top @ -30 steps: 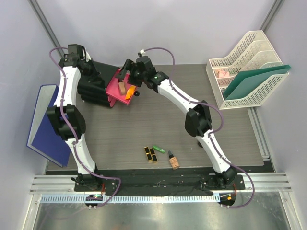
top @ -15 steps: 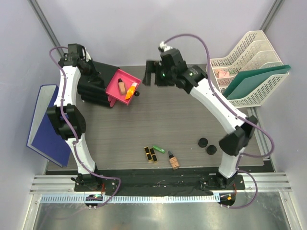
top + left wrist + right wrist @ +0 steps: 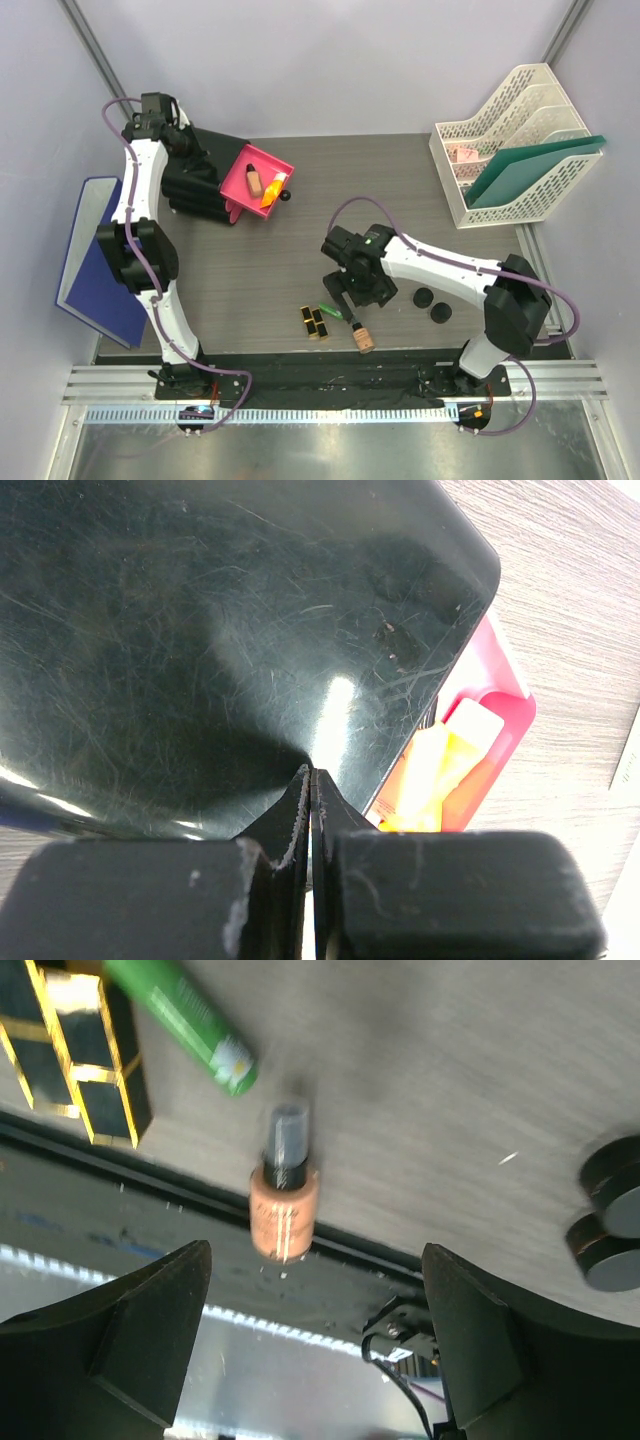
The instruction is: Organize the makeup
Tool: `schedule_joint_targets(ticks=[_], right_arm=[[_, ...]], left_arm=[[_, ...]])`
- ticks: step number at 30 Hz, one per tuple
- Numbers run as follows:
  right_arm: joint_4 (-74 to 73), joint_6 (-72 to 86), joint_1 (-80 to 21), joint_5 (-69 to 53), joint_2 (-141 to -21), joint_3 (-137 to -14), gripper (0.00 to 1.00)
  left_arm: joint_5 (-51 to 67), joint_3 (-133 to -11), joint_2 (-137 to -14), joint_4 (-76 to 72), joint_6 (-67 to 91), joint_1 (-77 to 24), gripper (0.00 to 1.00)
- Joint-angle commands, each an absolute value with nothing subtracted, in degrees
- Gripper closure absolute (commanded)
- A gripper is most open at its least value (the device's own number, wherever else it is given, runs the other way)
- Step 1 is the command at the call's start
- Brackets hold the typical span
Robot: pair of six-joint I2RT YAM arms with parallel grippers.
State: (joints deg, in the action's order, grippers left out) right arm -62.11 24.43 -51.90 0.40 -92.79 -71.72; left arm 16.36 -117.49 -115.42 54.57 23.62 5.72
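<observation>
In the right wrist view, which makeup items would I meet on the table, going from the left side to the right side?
black-and-gold lipsticks → green tube → beige foundation bottle → black round compacts

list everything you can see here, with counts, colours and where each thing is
lipsticks: two, black and gold, side by side near the table's front edge
green tube: one, green, just right of the lipsticks
foundation bottles: two, beige with black caps; one lying at the front edge, one in the pink drawer
orange tube: one, orange with white cap, in the pink drawer
compacts: two, black, front right
pink drawer: one, pink, against the black box
black box: one, back left
folder: one, blue, off the left edge
file rack: one, white, back right
left gripper: shut, at the black box
right gripper: open, over the front bottle
</observation>
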Motion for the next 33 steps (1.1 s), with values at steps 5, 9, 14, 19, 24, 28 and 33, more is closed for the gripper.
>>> schedule_joint_targets(ticks=[5, 9, 14, 19, 24, 28, 33], right_arm=[[-60.4, 26.1, -57.8, -4.8, -93.6, -68.2, 0.15], [-59.8, 26.0, -59.8, -3.1, -97.7, -67.5, 0.24], [-58.2, 25.5, -60.2, -1.3, -100.9, -67.1, 0.30], [-58.3, 25.2, -60.2, 1.9, -103.8, -67.2, 0.44], [-58.0, 25.8, -60.3, 4.4, -103.6, -67.0, 0.95], [-59.4, 25.2, -60.2, 8.2, -101.7, -69.2, 0.99], [-62.7, 22.4, -59.6, 13.8, -100.3, -81.1, 0.99]], left_arm=[[14.0, -114.2, -117.3, 60.0, 22.0, 6.2, 1.00], [14.1, -113.5, -117.2, 59.9, 21.7, 6.1, 1.00], [14.2, -112.9, -116.9, 59.7, 21.7, 6.1, 1.00], [14.0, -112.8, -116.5, 59.8, 21.4, 6.1, 1.00], [13.6, -112.5, -116.5, 59.9, 21.4, 6.1, 1.00], [13.4, -112.2, -116.5, 59.8, 21.4, 6.2, 1.00], [13.6, -112.3, -116.3, 59.9, 21.4, 6.1, 1.00]])
